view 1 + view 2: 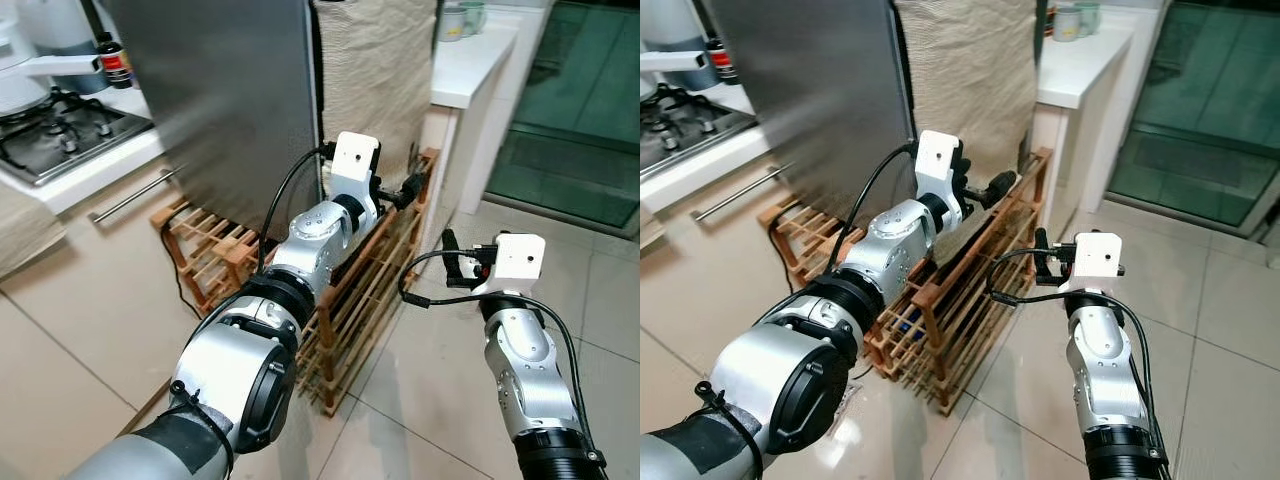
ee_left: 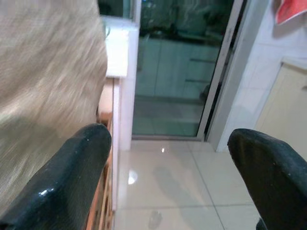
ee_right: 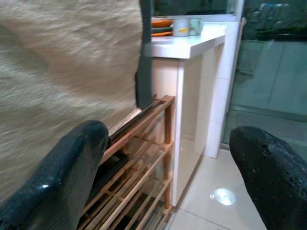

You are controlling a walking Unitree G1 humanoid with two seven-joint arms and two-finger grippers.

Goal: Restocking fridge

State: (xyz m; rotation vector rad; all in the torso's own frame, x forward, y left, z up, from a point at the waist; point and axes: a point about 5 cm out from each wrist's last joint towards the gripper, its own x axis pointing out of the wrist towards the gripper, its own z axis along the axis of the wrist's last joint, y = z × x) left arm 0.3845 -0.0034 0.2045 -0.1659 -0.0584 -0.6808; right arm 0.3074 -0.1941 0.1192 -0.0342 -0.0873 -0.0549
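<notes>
Reaching forward over the wooden rack (image 1: pixel 350 300) in the centre of the head view, the left gripper (image 1: pixel 408 187) has its two black fingers spread wide with nothing between them, as the left wrist view shows. The right gripper (image 1: pixel 452 262), lower right of centre, is likewise wide open and empty in its own wrist view, pointed at the rack's end and the white counter (image 3: pixel 192 45).

The fridge (image 1: pixel 230 100) fills the upper centre-left of the frame, its grey side facing the robot, with a beige woven cloth (image 1: pixel 375 70) hanging just to its right. No door handle can be made out, and no item to stock is in either gripper.

The step in hand looks like getting to the fridge door. Doing it well probably means bringing the left arm clear of the rack's slats, finding the door edge behind or beside the cloth, and keeping the fingers open until they straddle it.

The fridge panel is smooth brushed metal; the cloth is coarse and limp. The rack is slatted reddish timber. The floor tiles (image 1: pixel 600 300) are glossy, and the stove (image 1: pixel 60 130) sits at upper left.
</notes>
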